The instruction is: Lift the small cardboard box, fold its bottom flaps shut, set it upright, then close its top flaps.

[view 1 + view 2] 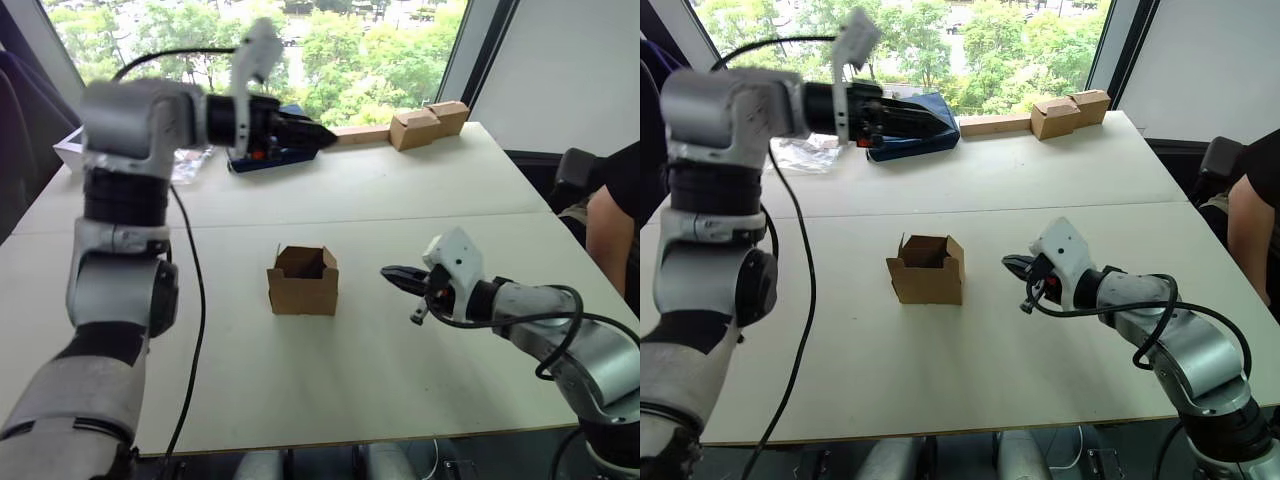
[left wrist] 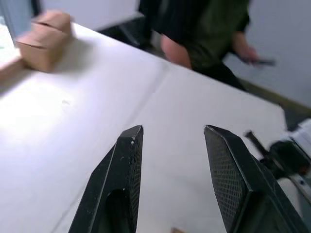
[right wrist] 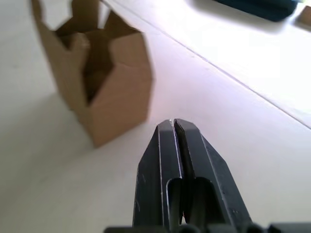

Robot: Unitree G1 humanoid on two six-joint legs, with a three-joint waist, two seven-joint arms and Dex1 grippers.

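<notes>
One small cardboard box [image 1: 302,281] sits upright near the middle of the white table [image 1: 400,190], plain brown corrugated board, squarish, its top flaps [image 1: 303,261] standing up so I can see into the hollow. From my right wrist view the flap edges look notched and the walls matte and unmarked.

Two grippers are in my sight. My right gripper [image 1: 396,275] hangs low over the table, just beside the box on its right and apart from it, its two black fingers pressed flat together with nothing between them; the tips point toward the box's side wall. My left gripper [image 1: 312,135] is raised high and reaches toward the far side of the table, well apart from the box. Its fingers [image 2: 121,179], black with a fine gridded pad texture, are partly open and hold nothing.

At the far edge I count a pair of tan cardboard boxes [image 1: 428,124] joined to a long strip, and one dark blue flat thing [image 1: 915,125] lying under my left gripper. One person [image 1: 618,215] in a dark sleeve sits at the right end of the table.
</notes>
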